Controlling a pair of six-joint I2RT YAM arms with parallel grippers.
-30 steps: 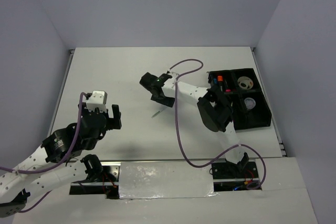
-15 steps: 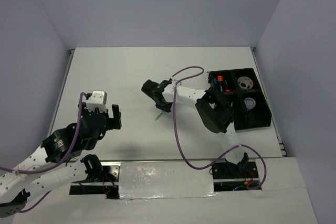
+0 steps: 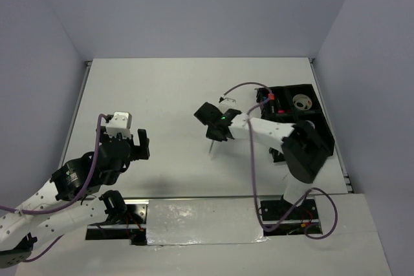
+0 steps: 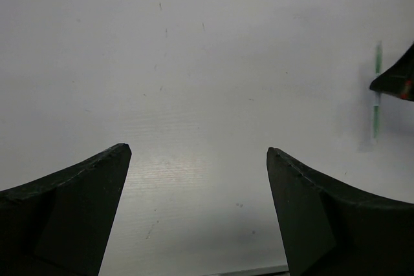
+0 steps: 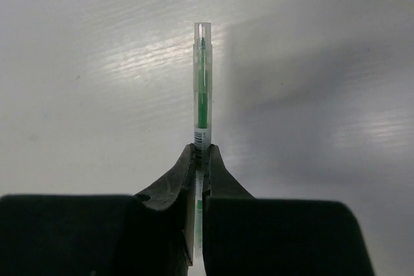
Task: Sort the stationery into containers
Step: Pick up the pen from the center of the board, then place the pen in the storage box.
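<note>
Left: the left gripper point(image 3: 139, 143) hangs over the bare white surface point(image 3: 162, 95), well apart from every item. In its wrist view the left gripper point(image 4: 197, 214) has its jaws spread wide with nothing between them.

Centre: the right arm reaches across to mid-surface. The right gripper point(image 3: 215, 135) has its jaws closed narrowly on a slim pen point(image 3: 211, 147). In the right wrist view the right gripper point(image 5: 200, 154) clamps the clear barrel near its middle. One half of the pen point(image 5: 202, 82), with its green core, projects straight out beyond the fingertips. Whether the pen touches the surface cannot be told. The left wrist view shows the same pen point(image 4: 376, 95) at its right edge.

Right: the black organiser tray point(image 3: 318, 148) sits near the far-right corner, well apart from the pen. Its compartments hold a tape roll point(image 3: 301, 102) and an orange-capped highlighter point(image 3: 272, 99).
</note>
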